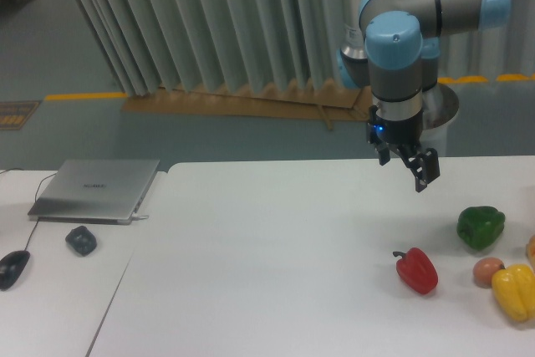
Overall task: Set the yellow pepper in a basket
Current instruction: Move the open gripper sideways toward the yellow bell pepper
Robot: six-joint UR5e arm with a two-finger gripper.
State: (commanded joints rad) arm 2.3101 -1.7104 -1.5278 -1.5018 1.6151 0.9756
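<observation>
The yellow pepper [514, 292] lies on the white table [267, 273] at the right edge, glossy and lobed. My gripper [406, 166] hangs above the table's back right part, well up and to the left of the pepper. Its two dark fingers are spread apart with nothing between them, so it is open. No basket is in view.
A red pepper [416, 271] lies left of the yellow one, a green pepper [481, 226] behind it, and a small orange-tan ball [487, 272] between them. On a second table at the left are a closed laptop [96, 190], a dark lump [81, 240] and a mouse [12, 267].
</observation>
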